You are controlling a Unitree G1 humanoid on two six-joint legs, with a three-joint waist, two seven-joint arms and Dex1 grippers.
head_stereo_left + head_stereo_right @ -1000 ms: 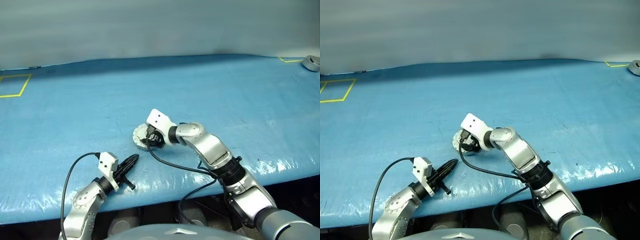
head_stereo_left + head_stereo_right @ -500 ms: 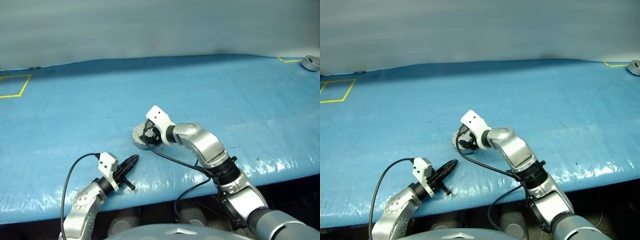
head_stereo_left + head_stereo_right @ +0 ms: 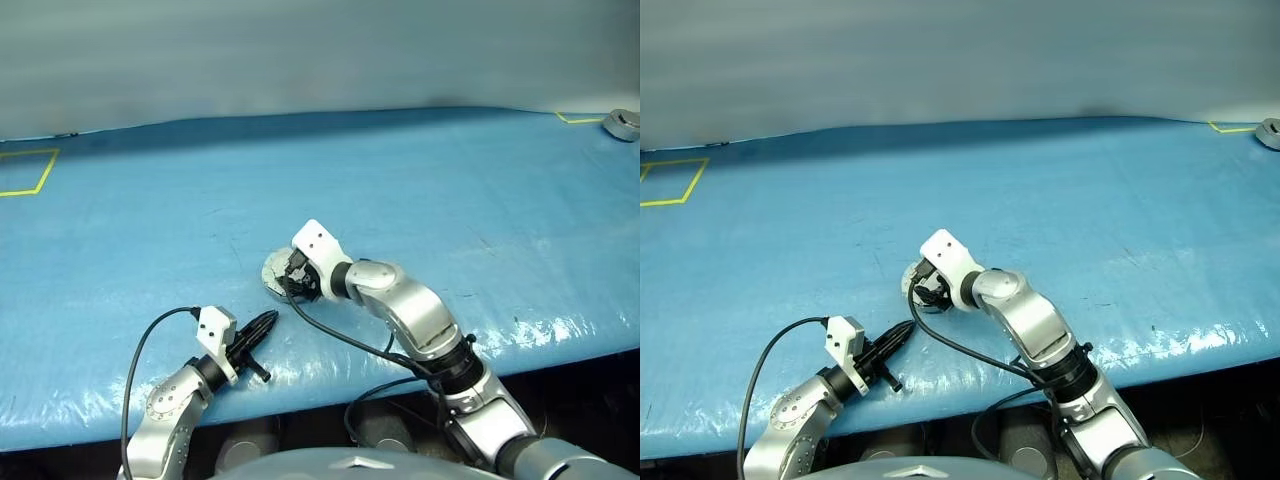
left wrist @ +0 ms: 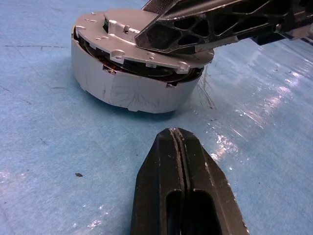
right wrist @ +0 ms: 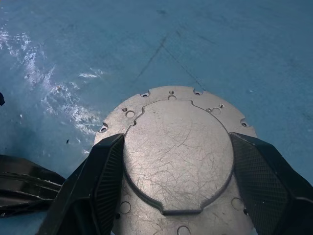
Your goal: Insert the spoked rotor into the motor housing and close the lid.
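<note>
The lid (image 5: 177, 152) lies nearly closed on the motor housing (image 4: 128, 90) mid-table, apparently needing only seating, with the right gripper (image 5: 176, 196) closed on its raised centre and the left gripper (image 4: 183, 161) clamped empty

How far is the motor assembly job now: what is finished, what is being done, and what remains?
Done, apparently: the lid lies on top of the motor housing, plain grey face up; the spoked rotor itself is hidden, presumably inside. In hand: the right claw straddles the lid's raised centre, fingers closed on its sides. The left claw rests shut beside the housing. Left: a dark gap under the lid's rim suggests it is not fully seated, so pressing it flat remains.
</note>
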